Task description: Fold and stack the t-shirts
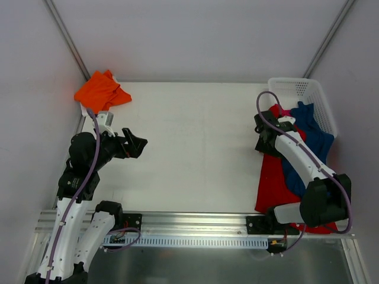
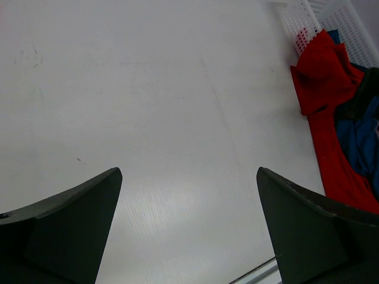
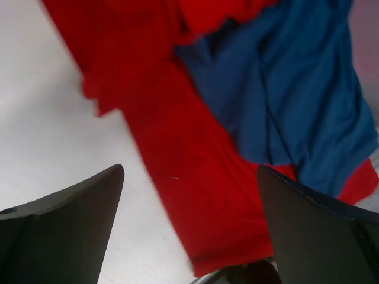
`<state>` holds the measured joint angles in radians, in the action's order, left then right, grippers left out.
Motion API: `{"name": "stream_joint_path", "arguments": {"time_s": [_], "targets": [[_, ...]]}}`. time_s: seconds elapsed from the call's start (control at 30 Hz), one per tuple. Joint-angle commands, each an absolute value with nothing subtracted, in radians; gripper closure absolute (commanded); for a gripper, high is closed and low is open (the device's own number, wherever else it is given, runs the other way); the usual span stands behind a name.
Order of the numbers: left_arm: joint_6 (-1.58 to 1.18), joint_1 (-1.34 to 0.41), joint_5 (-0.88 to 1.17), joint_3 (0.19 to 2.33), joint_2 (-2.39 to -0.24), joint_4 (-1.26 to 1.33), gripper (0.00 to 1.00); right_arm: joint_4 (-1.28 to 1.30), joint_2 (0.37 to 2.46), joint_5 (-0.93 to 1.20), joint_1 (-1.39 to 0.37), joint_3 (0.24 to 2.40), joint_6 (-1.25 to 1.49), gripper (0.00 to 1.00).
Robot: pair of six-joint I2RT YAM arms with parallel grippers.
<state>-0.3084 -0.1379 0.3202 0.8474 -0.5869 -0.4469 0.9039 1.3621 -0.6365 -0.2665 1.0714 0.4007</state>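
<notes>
Four t-shirts are on the white desk (image 1: 195, 136), none folded yet. The orange shirt (image 1: 100, 92) sits bunched in the far corner at about ten o'clock. The rest are heaped at three o'clock. The red shirt (image 1: 272, 183) lies stretched out toward the near edge. The blue shirt (image 1: 317, 142) lies partly on top of it and trails out of the white basket (image 1: 296, 89) at two o'clock. A scrap of pink shirt (image 1: 285, 111) shows at the basket's mouth.

The left end effector (image 2: 188, 174) hangs over bare desk at about nine o'clock, spread wide and empty. The right end effector (image 3: 189, 171) hovers above the red and blue cloth, also spread wide with nothing in it.

To my eye, these are light, limp things that will sag and bunch as soon as they are lifted. I'd pinch one at a hem or shoulder seam, one layer only. The blue looks best to take first, since dragging the red would likely pull the blue along.
</notes>
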Motion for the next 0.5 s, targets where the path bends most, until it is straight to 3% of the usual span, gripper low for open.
{"name": "stream_joint_path", "arguments": {"time_s": [0.0, 0.3, 0.47], "targets": [[-0.316, -0.14, 0.328, 0.838, -0.595, -0.423, 0.01, 0.953, 1.266, -0.736, -0.233, 0.984, 0.472, 0.01], [-0.316, -0.14, 0.347, 0.838, -0.621, -0.423, 0.01, 0.94, 1.364, -0.854, -0.005, 0.931, 0.543, 0.01], [-0.314, -0.141, 0.353, 0.836, -0.627, -0.423, 0.01, 0.724, 1.371, -0.686, 0.149, 0.865, 0.405, 0.01]]}}
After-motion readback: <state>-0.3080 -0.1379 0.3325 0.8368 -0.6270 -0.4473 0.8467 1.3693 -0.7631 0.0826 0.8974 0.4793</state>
